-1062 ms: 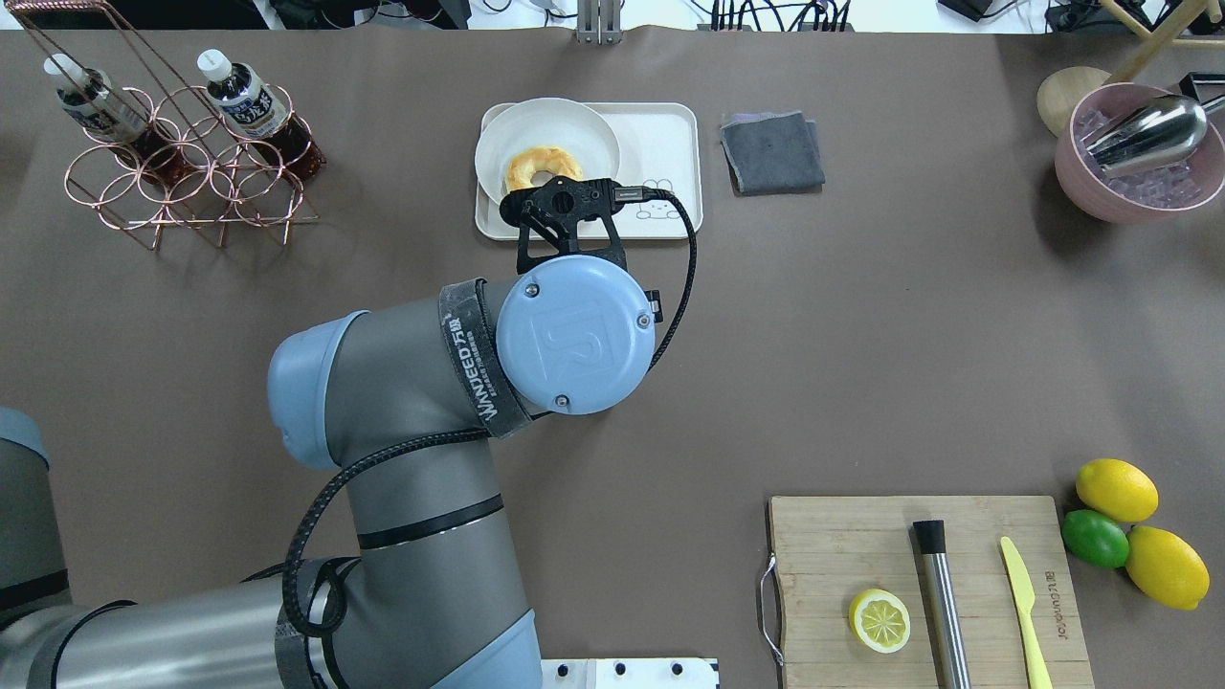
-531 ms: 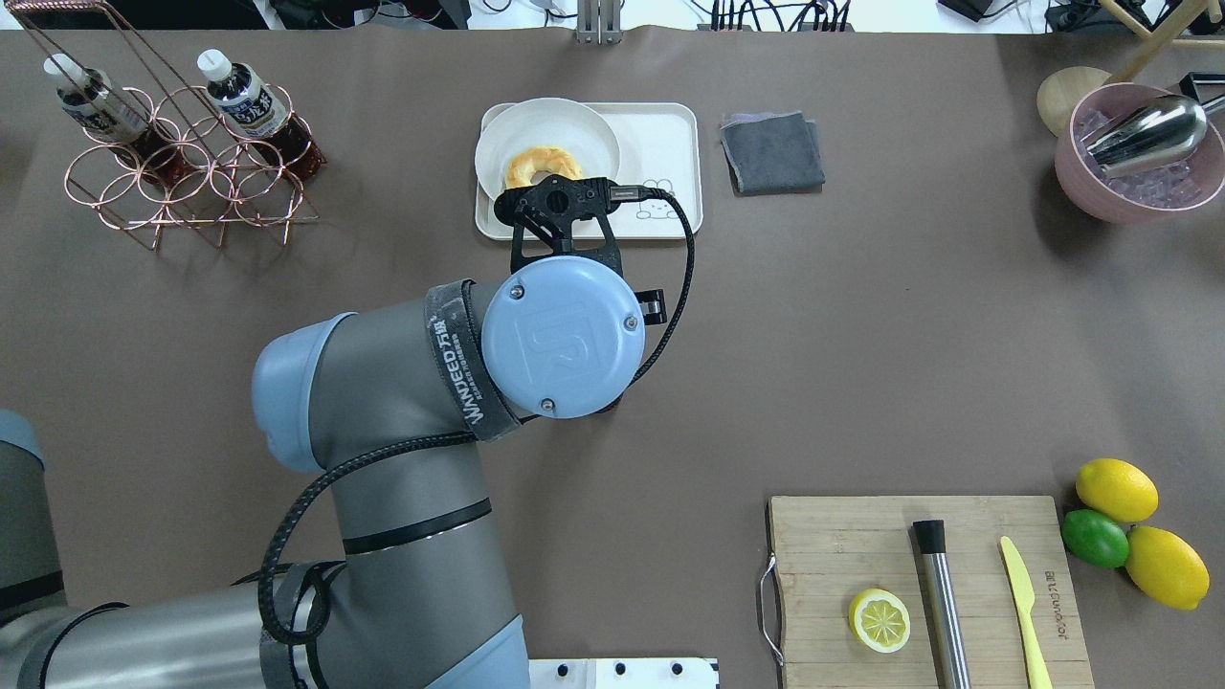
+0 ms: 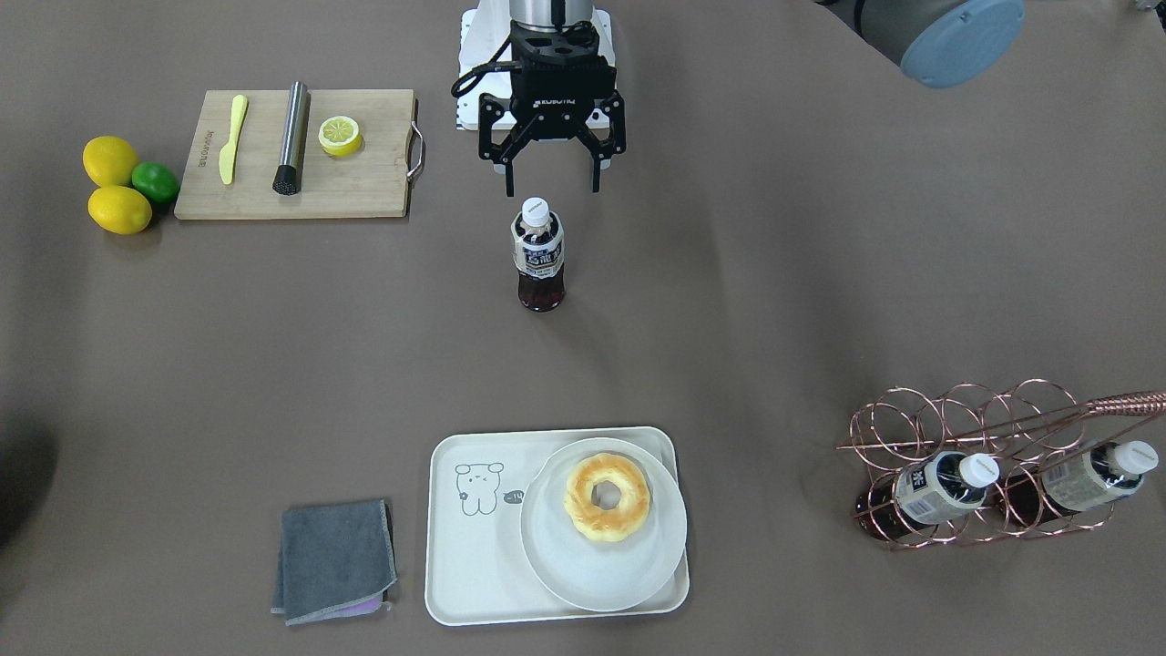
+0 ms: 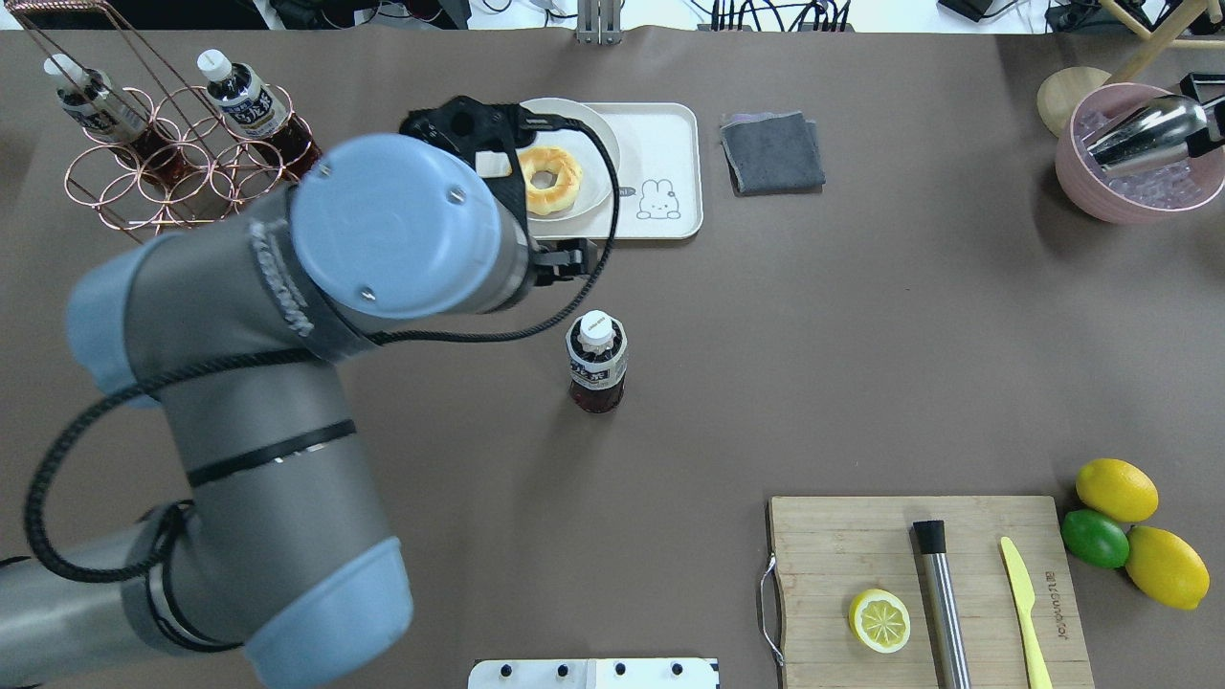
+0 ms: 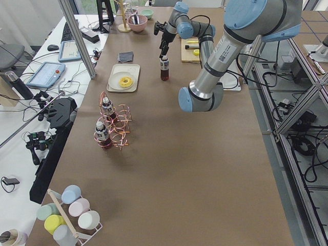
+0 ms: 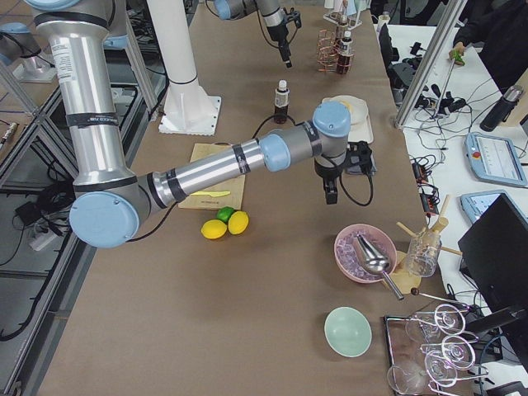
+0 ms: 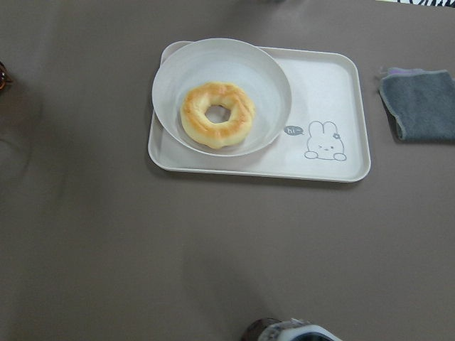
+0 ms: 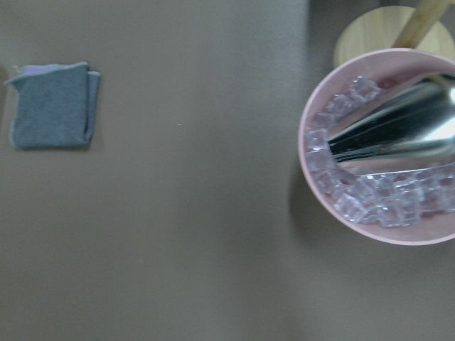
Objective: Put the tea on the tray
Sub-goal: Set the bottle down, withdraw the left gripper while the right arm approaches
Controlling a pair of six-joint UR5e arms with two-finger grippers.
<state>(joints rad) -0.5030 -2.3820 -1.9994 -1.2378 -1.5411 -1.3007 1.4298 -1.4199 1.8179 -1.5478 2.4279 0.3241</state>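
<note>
- Wooden cutting board (image 4: 842, 545) lying on tabletop (image 4: 861, 335), serving as landmark.
- Lemon half (image 4: 879, 620), steel muddler (image 4: 941, 598) and yellow knife (image 4: 1024, 603) resting on board, side by side.
- Two lemons (image 4: 1116, 489) (image 4: 1166, 566) and lime (image 4: 1095, 538) clustering just beside board's short edge opposite its handle.
- Grey cloth (image 4: 771, 151) lying folded, well apart from board, across tabletop.
- Pink bowl (image 4: 1064, 177) holding ice (image 4: 1148, 187) and metal scoop (image 4: 1153, 129), far across tabletop on board's citrus side.
- Plate (image 3: 601, 583) carrying donut (image 3: 607, 497), beyond board's handle side.
- Copper wire rack (image 4: 185, 153) sitting farthest from board, cradling two spare bottles (image 4: 251, 103) (image 4: 91, 100), both tilting.
</note>
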